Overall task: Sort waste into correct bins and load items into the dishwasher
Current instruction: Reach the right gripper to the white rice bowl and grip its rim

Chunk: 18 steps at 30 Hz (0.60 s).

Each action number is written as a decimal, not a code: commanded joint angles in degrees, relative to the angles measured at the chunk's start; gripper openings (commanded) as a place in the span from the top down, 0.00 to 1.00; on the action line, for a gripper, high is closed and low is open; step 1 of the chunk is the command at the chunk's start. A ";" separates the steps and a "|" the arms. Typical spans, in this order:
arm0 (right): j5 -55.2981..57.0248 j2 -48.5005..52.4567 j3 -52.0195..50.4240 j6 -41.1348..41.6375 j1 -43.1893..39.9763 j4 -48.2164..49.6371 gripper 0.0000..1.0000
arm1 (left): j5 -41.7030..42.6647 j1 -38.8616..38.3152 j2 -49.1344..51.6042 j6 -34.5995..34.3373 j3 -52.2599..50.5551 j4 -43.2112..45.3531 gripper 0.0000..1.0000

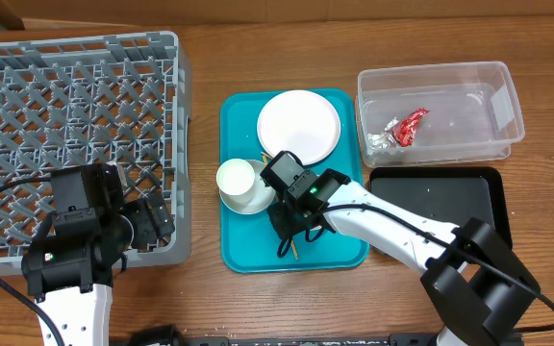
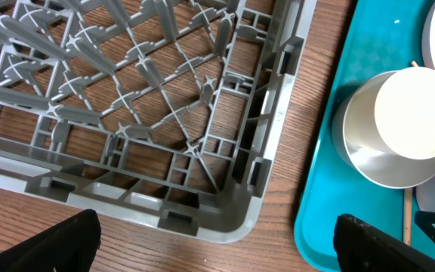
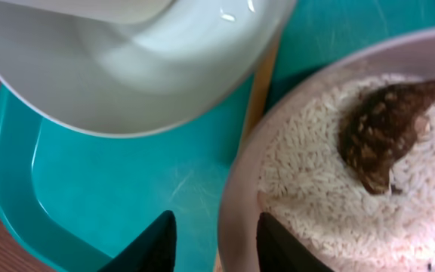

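My right gripper [image 1: 291,226] [image 3: 217,245] is open, its fingers straddling the rim of a white dish [image 3: 236,196]; one finger is inside it, the other just outside. The dish holds white rice [image 3: 308,189] and a brown food lump [image 3: 387,128]. A white bowl [image 1: 240,185] [image 3: 127,68] [image 2: 399,128] stands beside it. A chopstick [image 3: 261,91] [image 2: 408,219] lies between them. A large white plate [image 1: 298,125] sits at the tray's far end. The red-and-silver wrapper [image 1: 407,128] lies in the clear tub [image 1: 440,69]. My left gripper [image 1: 152,223] [image 2: 217,249] is open and empty at the corner of the grey dish rack [image 1: 75,115] [image 2: 165,113].
The dishes stand on a teal tray [image 1: 243,250] [image 2: 331,174] [image 3: 89,196] in the middle of the wooden table. A black tray [image 1: 440,202] lies to its right, below the clear tub. My right arm crosses over the black tray's near left corner.
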 commanded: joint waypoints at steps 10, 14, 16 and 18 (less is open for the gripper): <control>-0.33 -0.02 -3.10 0.96 0.04 0.24 0.86 | 0.50 0.22 0.07 -1.01 1.44 0.00 0.00; 1.40 -0.24 -0.85 0.94 0.00 -2.62 0.96 | 0.48 0.22 0.07 -1.01 1.44 -0.26 0.00; 4.31 -1.95 1.66 1.01 -0.02 -5.64 0.96 | 0.48 0.22 0.07 -1.01 1.44 -0.26 0.00; 5.84 -6.21 3.85 2.58 -0.68 -7.58 0.96 | 0.46 0.22 0.09 -1.01 1.44 -0.22 0.00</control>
